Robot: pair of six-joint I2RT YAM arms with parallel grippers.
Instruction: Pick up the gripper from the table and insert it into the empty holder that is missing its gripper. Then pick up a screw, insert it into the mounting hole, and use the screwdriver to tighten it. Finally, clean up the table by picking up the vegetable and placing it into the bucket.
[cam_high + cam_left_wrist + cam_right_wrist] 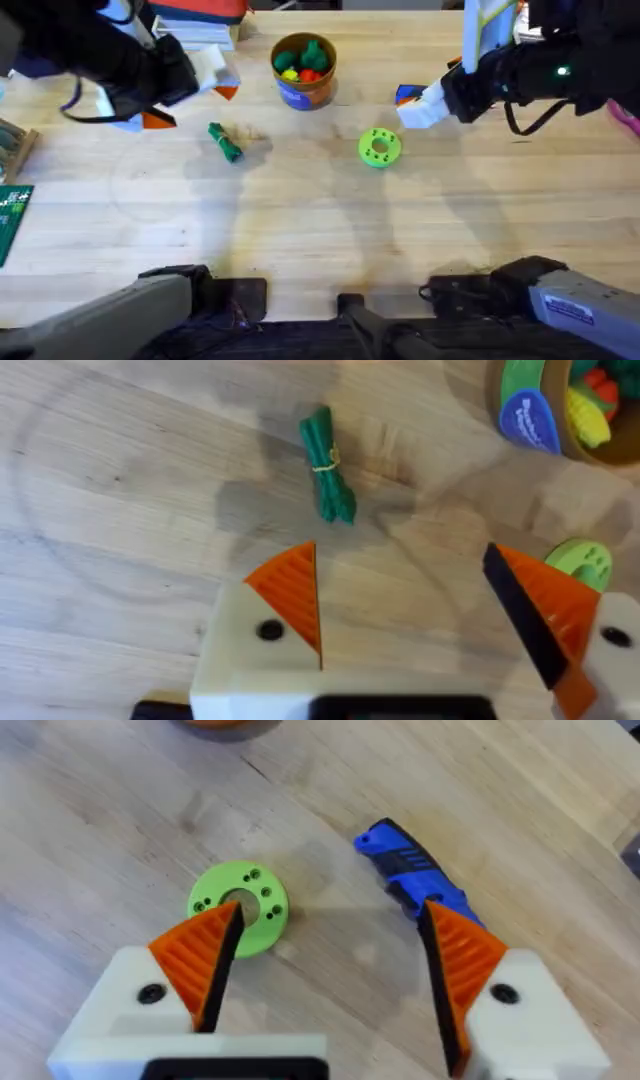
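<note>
The vegetable (225,142), a slim green bundle, lies on the wooden table left of centre. My left gripper (190,98) hovers up and to its left, open and empty. In the left wrist view the vegetable (328,465) sits beyond the open gripper (420,600). The brown-orange bucket (303,70) with a blue label stands at the back centre and holds toy vegetables. My right gripper (420,112) hangs open and empty near the blue screwdriver (408,95). In the right wrist view the screwdriver (410,880) lies partly behind one finger of that gripper (330,960). The loose gripper, its holder and the screws are out of view.
A bright green disc with holes (379,147) lies right of centre, just ahead of the right gripper's fingers (238,907). Stacked books (195,25) stand at the back left. A green circuit board (12,220) lies at the left edge, and a pink tool (628,118) at the right edge.
</note>
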